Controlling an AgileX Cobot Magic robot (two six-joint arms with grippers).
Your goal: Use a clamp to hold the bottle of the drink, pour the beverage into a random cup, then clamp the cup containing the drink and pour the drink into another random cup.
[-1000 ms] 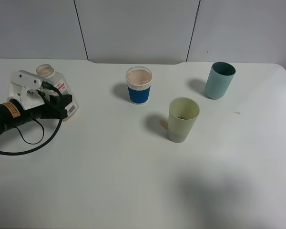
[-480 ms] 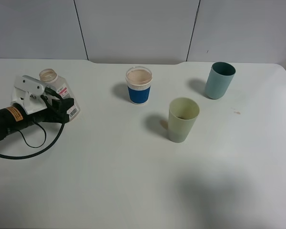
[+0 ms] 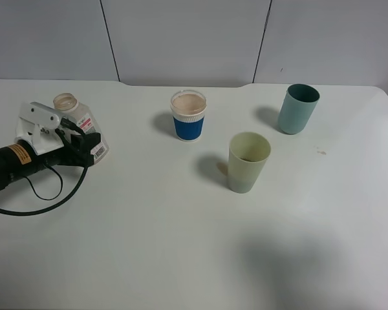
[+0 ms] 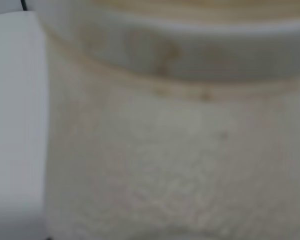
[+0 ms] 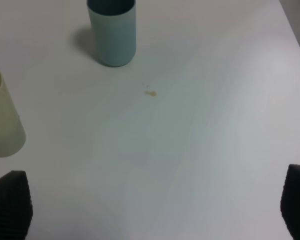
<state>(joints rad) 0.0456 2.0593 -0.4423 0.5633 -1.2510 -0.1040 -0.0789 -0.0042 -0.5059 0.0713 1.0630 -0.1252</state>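
Note:
The drink bottle (image 3: 72,113) stands upright at the far left, clear plastic with an open neck and a white label. My left gripper (image 3: 85,143) holds its lower body, and the bottle fills the left wrist view (image 4: 180,150) as a blur. A paper cup with a blue sleeve (image 3: 188,115) holds pinkish drink. A pale green cup (image 3: 248,162) stands in the middle and a teal cup (image 3: 297,108) at the back right. My right gripper (image 5: 152,207) is open and empty, out of the high view, with the teal cup (image 5: 112,32) and green cup (image 5: 2,120) ahead of it.
A black cable (image 3: 48,194) hangs in a loop from the left arm. A small brown spot (image 3: 321,152) lies right of the green cup and also shows in the right wrist view (image 5: 150,93). The table's right edge (image 5: 295,30) is well away from the teal cup.
One second ago the bottle leaned in my left gripper; it has come upright and down onto the table. In the last half second nothing has visibly moved.

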